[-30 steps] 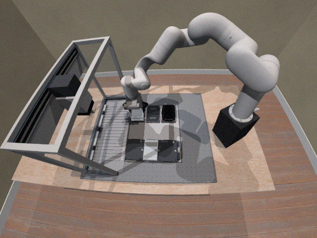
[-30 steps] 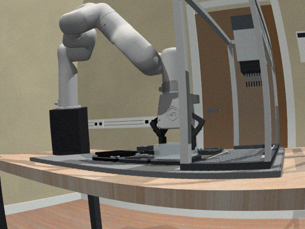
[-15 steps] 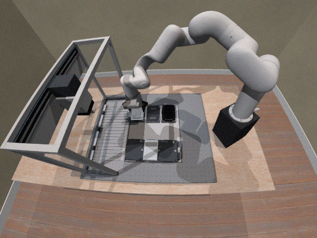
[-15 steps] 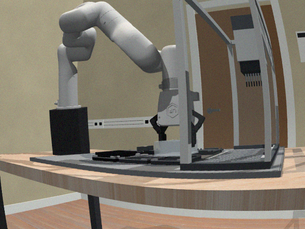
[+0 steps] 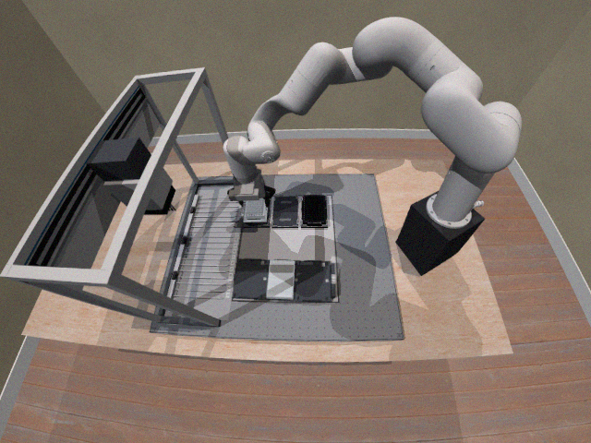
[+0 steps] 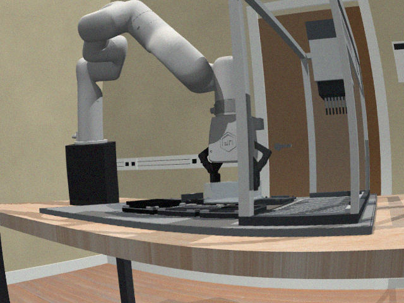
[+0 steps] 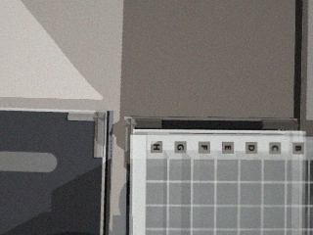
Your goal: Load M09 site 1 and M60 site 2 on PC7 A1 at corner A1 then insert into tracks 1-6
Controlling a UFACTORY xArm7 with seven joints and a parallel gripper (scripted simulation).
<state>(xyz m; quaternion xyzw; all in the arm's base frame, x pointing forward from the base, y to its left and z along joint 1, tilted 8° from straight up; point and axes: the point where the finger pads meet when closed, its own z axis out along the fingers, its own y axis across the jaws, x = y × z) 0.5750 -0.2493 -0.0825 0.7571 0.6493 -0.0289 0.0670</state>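
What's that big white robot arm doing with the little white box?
The robot arm's gripper is shut on a deep white block full of little square holes, at the end of a row of three nests next to the rails. A black plate sits in the nest at the other end, and the middle nest is empty. The long carrier it has to fill lies on the apron in front of the rails, not yet pushed in.
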